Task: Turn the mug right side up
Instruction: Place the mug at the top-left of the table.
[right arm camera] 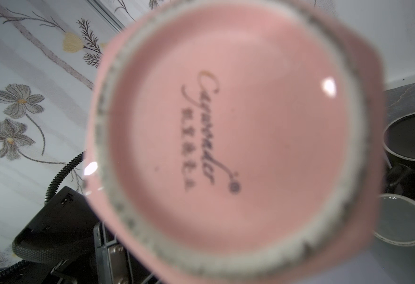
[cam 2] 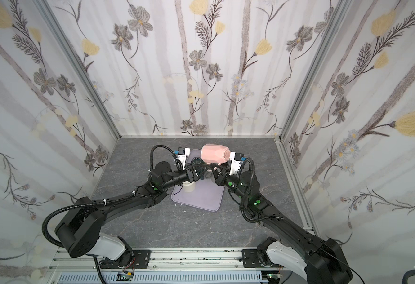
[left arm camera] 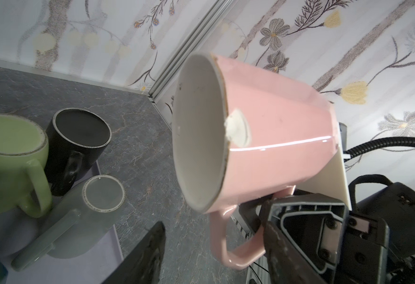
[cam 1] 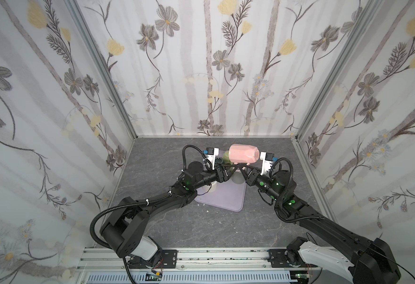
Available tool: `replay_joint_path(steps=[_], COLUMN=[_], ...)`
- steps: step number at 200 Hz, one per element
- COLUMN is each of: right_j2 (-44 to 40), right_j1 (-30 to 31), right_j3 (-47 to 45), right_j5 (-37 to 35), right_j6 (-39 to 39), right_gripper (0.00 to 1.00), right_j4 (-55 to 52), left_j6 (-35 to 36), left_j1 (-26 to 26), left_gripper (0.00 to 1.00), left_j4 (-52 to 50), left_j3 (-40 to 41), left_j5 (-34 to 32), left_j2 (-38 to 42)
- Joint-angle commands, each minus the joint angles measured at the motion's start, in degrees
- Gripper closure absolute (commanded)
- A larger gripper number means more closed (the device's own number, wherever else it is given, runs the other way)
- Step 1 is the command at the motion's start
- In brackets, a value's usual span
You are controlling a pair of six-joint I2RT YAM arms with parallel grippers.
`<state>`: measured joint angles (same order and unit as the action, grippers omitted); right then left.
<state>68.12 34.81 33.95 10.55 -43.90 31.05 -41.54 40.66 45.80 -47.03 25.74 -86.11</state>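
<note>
Two grippers meet under the mug [cam 1: 244, 153], and it's hanging on its side above the tray [cam 1: 226, 202]. Your right gripper [cam 1: 241, 169] is pinched tight on the handle [left arm camera: 233, 248]. Your left gripper [cam 1: 233, 167] stands spread, a finger either side of that handle.

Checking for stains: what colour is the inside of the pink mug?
The mug is off-white inside, clearest in the left wrist view.

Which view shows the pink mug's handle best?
The left wrist view: the handle shows nearly whole and close. Both top views show just a pink bit under the mug; the right wrist view shows only the mug's base.
</note>
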Motion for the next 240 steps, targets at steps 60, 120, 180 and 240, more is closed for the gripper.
replay_joint_path(steps=[60,120,180,240], right_j2=[-0.07,1.71,2.05,3.64], right_j1=[-0.86,-2.19,-2.91,-2.92], right_j3=[-1.55,-2.44,-3.65,-3.76], right_j5=[4.74,7.03,5.9,6.49], right_j6=[-1.79,-3.73,-3.74,-3.82], right_gripper=[1.0,1.0,1.0,1.0], right_j4=[13.06,16.43,14.94,14.32], left_j6=[-5.01,-5.83,-3.98,-2.93], left_j1=[0.03,0.03,0.02,0.03], left_gripper=[0.42,0.47,0.58,0.72], left_j4=[12.08,13.42,12.82,12.07], left_j3=[-2.88,-3.95,-3.16,-3.03], left_j5=[6.64,8.18,8.03,7.75], left_j2=[-4.42,-5.04,-3.03,-2.21])
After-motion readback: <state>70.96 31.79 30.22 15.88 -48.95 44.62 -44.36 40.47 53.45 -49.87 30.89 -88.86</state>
